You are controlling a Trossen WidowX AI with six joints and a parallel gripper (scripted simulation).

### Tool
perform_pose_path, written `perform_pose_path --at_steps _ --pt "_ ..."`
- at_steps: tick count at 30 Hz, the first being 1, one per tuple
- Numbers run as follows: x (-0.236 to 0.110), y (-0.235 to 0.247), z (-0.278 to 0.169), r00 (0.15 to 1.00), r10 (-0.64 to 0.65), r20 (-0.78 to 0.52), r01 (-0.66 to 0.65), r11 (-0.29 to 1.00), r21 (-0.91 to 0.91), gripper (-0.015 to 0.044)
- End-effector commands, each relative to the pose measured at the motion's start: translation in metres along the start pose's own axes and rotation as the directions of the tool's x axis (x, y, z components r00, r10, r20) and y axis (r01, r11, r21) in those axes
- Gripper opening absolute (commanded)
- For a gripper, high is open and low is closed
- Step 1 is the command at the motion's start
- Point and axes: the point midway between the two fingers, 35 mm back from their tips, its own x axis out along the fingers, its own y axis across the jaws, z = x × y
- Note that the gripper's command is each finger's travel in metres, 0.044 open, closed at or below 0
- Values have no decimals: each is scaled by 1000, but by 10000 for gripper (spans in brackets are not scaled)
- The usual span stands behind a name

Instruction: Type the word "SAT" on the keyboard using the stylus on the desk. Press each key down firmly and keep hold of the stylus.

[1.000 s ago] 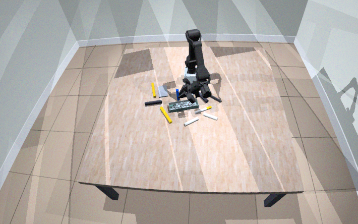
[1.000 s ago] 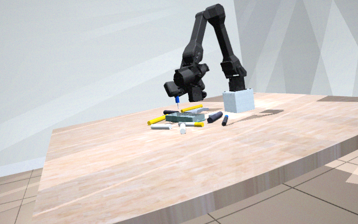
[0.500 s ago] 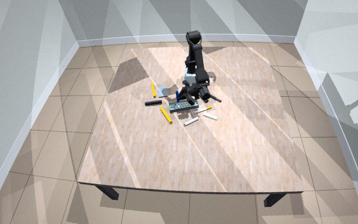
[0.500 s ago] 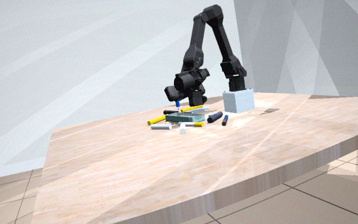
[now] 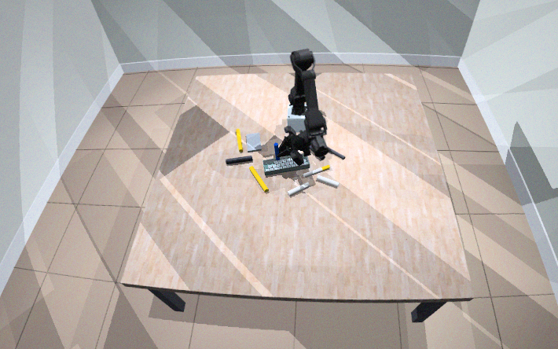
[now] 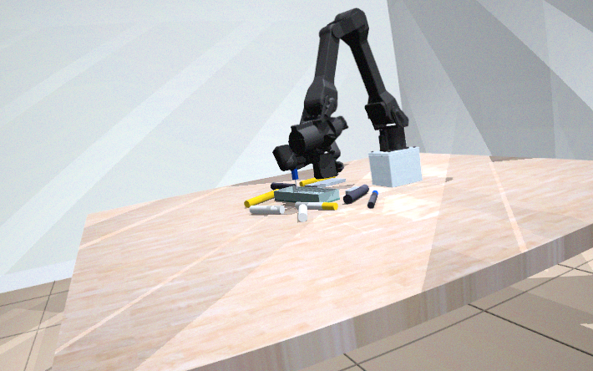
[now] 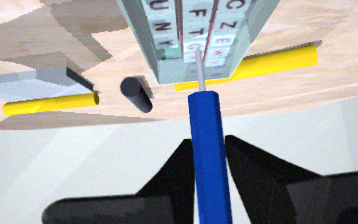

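Note:
The grey-green keyboard (image 5: pixel 285 166) (image 6: pixel 306 195) (image 7: pixel 221 25) lies flat on the wooden table (image 5: pixel 273 242) just in front of the arm. My gripper (image 5: pixel 284 145) (image 6: pixel 296 166) (image 7: pixel 207 144) is shut on the blue stylus (image 5: pixel 276 150) (image 6: pixel 295 175) (image 7: pixel 208 150) and holds it nearly upright over the keyboard's left end. In the wrist view the thin grey tip (image 7: pixel 199 65) reaches down onto the keys beside the letters T and G. I cannot tell whether a key is pressed in.
Loose things ring the keyboard: two yellow markers (image 5: pixel 239 140) (image 5: pixel 258 178), a dark cylinder (image 5: pixel 238 160), a grey pad (image 5: pixel 253 141), white markers (image 5: pixel 299 189) (image 5: pixel 328 181) and a yellow-tipped marker (image 5: pixel 316 170). The arm's white base box (image 6: pixel 394 166) stands behind.

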Motion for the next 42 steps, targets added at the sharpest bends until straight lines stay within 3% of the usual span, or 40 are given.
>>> perform_pose_path --at_steps 1,42 --pt "2 2 3 1000 2 -3 -2 1000 -8 81" --pt "7 2 12 1000 2 -3 -2 1000 -8 81"
